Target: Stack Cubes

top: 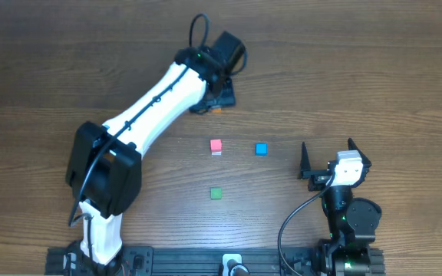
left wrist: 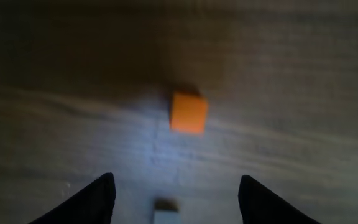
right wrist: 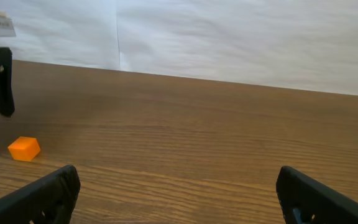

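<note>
Above the orange cube [left wrist: 188, 112] | we hold the left gripper [left wrist: 177, 180] spread | step, we judge: approach | next: descend, pinch.

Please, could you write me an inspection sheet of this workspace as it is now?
Surface: wooden table.
Job's things: orange cube, pink cube, blue cube, green cube; pink cube stacked on a white cube, the others apart.
Clutter: nothing seen.
Grippers: left end effector open, near the orange cube, not touching; right end effector open, holding nothing.
Cables: left cable loop; right cable.
Surroundings: white wall.
</note>
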`<state>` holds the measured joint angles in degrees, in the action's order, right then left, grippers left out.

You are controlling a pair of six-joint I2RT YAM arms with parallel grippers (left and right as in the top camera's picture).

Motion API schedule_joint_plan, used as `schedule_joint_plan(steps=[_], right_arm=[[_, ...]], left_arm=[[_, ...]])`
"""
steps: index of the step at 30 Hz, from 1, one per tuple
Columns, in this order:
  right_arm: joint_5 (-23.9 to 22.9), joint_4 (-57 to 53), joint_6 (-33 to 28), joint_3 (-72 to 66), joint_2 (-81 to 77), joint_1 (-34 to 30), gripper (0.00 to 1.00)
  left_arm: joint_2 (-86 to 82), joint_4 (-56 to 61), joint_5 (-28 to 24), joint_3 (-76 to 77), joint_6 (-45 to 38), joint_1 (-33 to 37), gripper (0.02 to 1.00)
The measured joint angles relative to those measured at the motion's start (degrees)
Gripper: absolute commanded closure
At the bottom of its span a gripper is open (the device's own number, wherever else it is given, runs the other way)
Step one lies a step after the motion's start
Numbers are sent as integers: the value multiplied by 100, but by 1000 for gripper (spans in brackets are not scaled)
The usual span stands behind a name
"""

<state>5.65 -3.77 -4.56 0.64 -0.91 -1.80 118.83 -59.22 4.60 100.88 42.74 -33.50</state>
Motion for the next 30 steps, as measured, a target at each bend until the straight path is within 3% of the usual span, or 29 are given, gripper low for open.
schedule_joint_plan(steps=[25,30], right_arm=[[0,0,0,0,0,0,7],[0,0,0,0,0,0,9]], left_arm=[[1115,573,33,199,-568,9,432],[1158,570,33,199,-573,9,505]])
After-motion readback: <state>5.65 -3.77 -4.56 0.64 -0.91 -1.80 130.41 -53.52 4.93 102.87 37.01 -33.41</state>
